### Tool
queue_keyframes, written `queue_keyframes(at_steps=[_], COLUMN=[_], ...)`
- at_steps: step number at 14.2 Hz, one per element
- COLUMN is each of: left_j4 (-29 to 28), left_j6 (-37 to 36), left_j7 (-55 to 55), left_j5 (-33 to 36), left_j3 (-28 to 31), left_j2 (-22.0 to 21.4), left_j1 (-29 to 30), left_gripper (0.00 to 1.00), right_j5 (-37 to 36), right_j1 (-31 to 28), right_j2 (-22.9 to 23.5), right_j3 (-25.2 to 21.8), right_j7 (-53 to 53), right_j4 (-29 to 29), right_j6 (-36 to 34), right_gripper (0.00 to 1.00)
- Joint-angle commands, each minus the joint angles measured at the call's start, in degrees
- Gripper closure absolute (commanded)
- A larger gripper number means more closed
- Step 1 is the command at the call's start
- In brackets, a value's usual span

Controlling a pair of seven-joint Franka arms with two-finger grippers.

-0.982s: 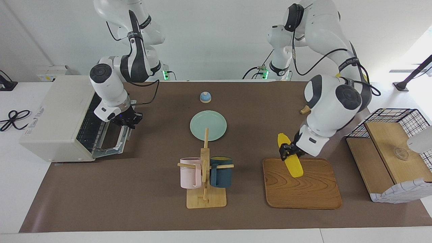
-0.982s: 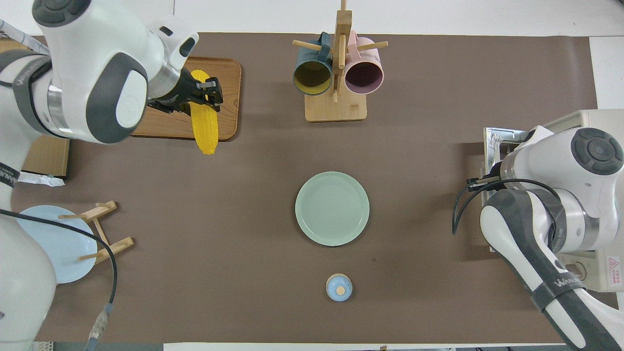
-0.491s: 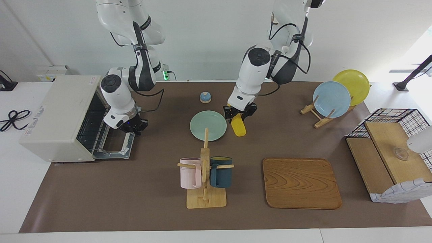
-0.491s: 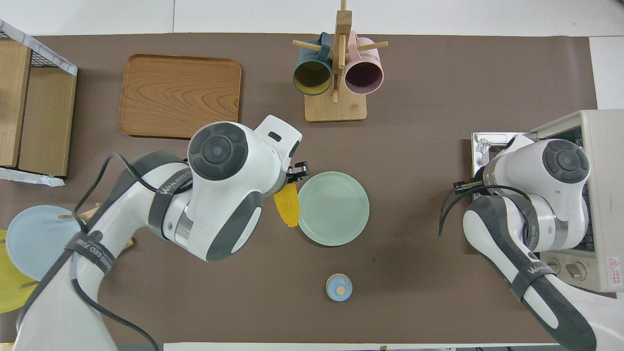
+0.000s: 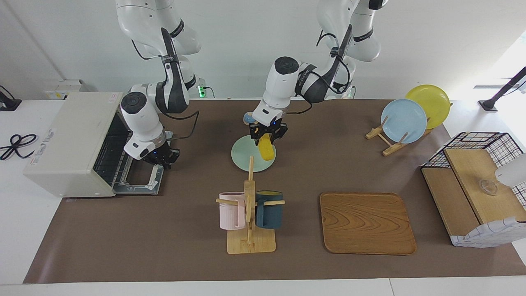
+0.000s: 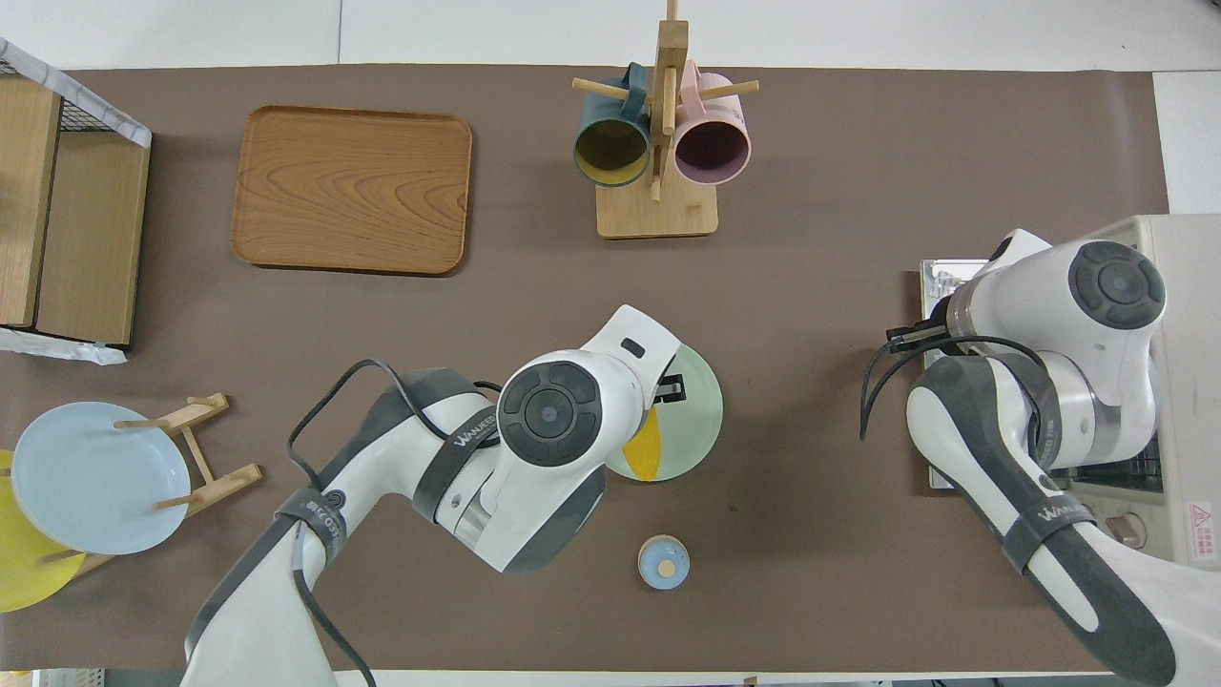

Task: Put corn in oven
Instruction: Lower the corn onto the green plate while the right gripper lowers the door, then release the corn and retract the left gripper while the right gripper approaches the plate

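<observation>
You see the left gripper (image 5: pixel 268 134) clenched on the upper end of the corn (image 5: pixel 266 150), holding it over the green plate (image 5: pixel 242 156) in mid-surface. The cob hangs nearly upright — its long axis runs steeply down, free end pointing at the plate. At the right arm's end, the right gripper (image 5: pixel 161 156) hovers over the oven's (image 5: pixel 70 139) dropped door (image 5: pixel 141 181) — you cannot tell whether its fingers are parted.
</observation>
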Motion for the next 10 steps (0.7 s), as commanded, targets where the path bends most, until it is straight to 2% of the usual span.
queue_keyframes(at_steps=[1,2,6,7,8,9,10], left_j4=[-0.2,-0.2,-0.3,-0.3,-0.3,-0.2,-0.2], left_j6=[6.6,6.9,7.2,7.4,7.2,6.8,6.5], left_j7=[-0.6,-0.6,-0.2,0.1,0.1,0.1,0.1], left_j5=[-0.6,-0.6,-0.4,-0.2,0.0,0.0,0.0], left_j3=[1.2,1.2,1.3,1.3,1.3,1.3,1.3], left_j2=[4.7,5.0,5.7,5.7,5.7,5.6,5.4], left_j1=[-2.3,-2.3,-2.3,-2.2,-2.2,-2.2,-2.2], left_gripper=[1.0,1.0,1.0,0.72,0.31,0.0,0.0], right_j5=[-0.9,-0.9,-0.9,-0.6,1.5,3.7,4.3], right_j1=[0.2,0.1,-0.8,-1.2,-1.1,-0.6,-0.4], right_j2=[-1.0,-1.7,-5.8,-6.9,-7.7,-8.3,-8.6], right_j3=[-0.4,-0.5,-0.7,-0.7,-0.6,-0.5,-0.4], right_j7=[-0.6,-0.4,-8.1,-8.2,-8.0,-7.6,-7.6], right_j4=[8.7,8.7,8.7,8.8,8.9,9.0,9.0], right_j6=[-11.3,-11.4,-18.1,-19.6,-21.0,-22.5,-23.2], right_gripper=[0.2,0.0,0.0,0.0,0.0,0.0,0.0])
